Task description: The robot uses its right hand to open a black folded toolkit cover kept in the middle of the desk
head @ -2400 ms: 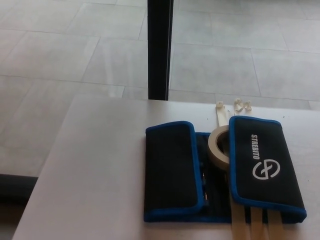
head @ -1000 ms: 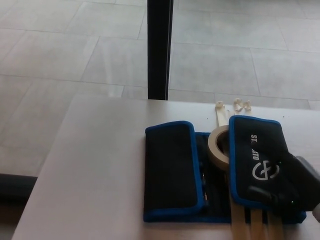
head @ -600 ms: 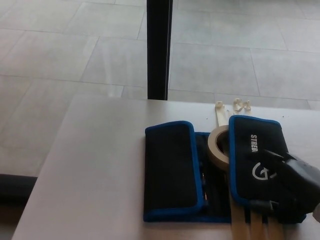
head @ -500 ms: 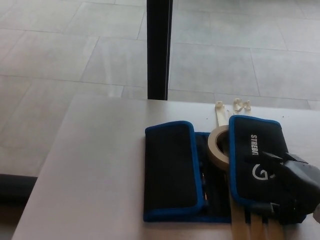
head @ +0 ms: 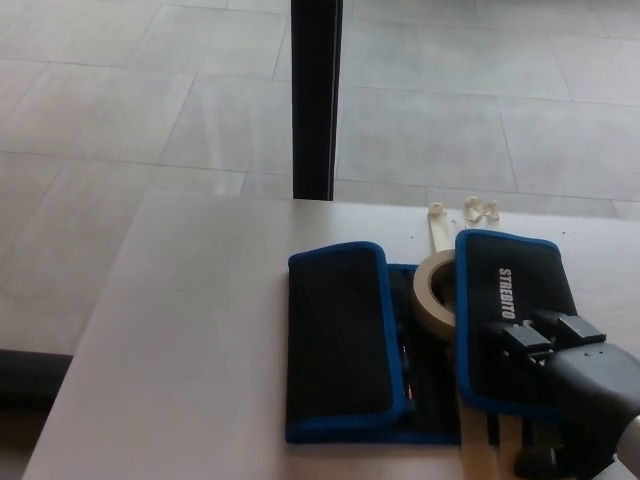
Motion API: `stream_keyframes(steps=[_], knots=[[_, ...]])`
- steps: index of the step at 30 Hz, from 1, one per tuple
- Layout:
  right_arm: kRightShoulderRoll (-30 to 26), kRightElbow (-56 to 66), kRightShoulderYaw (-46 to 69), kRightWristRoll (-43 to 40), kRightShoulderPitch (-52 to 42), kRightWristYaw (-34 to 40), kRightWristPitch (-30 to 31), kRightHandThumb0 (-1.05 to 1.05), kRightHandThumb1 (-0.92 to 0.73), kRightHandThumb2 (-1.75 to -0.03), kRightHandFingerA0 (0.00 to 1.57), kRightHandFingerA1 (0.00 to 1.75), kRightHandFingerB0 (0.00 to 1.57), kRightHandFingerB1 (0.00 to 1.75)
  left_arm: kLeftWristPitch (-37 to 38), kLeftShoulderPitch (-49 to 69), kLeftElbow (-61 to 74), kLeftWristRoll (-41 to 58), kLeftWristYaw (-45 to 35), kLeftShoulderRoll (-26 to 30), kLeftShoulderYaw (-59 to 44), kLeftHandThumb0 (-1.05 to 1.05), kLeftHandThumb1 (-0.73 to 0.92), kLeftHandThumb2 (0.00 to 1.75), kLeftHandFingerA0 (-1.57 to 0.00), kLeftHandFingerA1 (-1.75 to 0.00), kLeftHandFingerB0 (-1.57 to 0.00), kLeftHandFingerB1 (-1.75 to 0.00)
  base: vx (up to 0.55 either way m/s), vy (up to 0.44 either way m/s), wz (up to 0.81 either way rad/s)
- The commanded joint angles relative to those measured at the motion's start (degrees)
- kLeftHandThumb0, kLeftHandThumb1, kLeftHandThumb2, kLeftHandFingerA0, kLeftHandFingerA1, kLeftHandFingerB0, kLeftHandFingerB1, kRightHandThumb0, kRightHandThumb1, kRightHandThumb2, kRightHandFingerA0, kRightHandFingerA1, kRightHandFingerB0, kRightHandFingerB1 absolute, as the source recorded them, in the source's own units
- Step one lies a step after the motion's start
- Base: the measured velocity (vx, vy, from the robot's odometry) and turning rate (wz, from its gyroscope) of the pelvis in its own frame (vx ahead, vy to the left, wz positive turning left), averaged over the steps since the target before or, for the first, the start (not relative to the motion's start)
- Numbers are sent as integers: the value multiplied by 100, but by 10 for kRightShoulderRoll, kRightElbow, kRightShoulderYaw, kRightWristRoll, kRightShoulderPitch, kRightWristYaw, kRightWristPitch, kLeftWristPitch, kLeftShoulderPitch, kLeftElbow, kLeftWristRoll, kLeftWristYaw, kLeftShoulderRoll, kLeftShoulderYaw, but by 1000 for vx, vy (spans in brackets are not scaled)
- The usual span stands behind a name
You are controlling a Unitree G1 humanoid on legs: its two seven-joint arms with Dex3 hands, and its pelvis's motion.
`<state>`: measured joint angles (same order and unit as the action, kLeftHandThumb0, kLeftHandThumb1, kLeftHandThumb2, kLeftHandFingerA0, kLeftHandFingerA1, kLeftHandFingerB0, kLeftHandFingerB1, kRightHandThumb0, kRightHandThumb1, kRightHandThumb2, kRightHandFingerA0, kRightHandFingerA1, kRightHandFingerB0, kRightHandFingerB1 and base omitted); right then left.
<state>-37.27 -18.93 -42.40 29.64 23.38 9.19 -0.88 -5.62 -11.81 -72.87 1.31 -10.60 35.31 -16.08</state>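
- Your right hand comes in at the lower right of the frame, black and blocky, lying over the lower part of the right flap of the toolkit cover.
- Two thick fingers point toward the upper left and rest on the flap's fabric, side by side; a thumb tip shows near the bottom edge at the flap's lower hem. You cannot tell from this view whether the hand has pinched the flap or only lies on it.
- Your left hand does not show.
- The black fabric toolkit cover with bright blue piping lies flat on the pale grey desk, in the lower middle to lower right of the frame.
- Both flaps are folded inward; the left flap is plain black, the right one carries white lettering.
- A cream roll of tape sits in the gap between the flaps, with its right side tucked under the right flap.
- Pale beige flat strips run beneath the cover and stick out at its top and bottom.
- A black upright post stands behind the desk against a grey tiled floor.
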Motion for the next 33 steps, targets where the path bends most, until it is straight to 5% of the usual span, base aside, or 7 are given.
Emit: stream_keyframes(steps=[1,7,8,10,11,12,33], knots=[[-22,-71,-103,316,8,145,108,-20,-47,-54,13,45,22,29,-22,-13,1,6,-13,21,-1,-102,16,138,-33,-107,-8,-96,0,0,0],[-5,-105,-101,319,13,235,128,-41,-54,-56,51,62,30,34,-18,-11,0,-7,-6,22,11,-105,14,137,-39,-106,-19,-97,0,0,0],[-4,-103,-95,309,14,236,120,-41,-62,-60,73,125,36,35,-17,-10,-1,-6,-6,22,10,-105,23,144,-31,-101,-14,-94,0,0,0],[-3,-102,-80,289,17,251,99,-47,-66,-63,84,147,40,39,-14,-9,-2,-8,-9,22,12,-105,23,145,-32,-102,-15,-95,0,0,0],[-2,-105,-73,281,18,266,87,-48,-51,-91,100,126,35,54,-14,-9,-4,-6,-9,21,10,-105,22,146,-36,-104,-10,-93,0,0,0],[2,-113,-67,277,22,284,82,-44,-66,-60,89,146,44,41,-10,-9,-6,-13,-9,22,18,-97,10,148,-41,-114,-35,-114,0,0,0],[12,-230,-35,285,57,389,41,-39,-61,-58,97,156,97,60,-5,-15,-17,-22,9,16,43,-89,7,143,-46,-108,-41,-108,0,0,1]])
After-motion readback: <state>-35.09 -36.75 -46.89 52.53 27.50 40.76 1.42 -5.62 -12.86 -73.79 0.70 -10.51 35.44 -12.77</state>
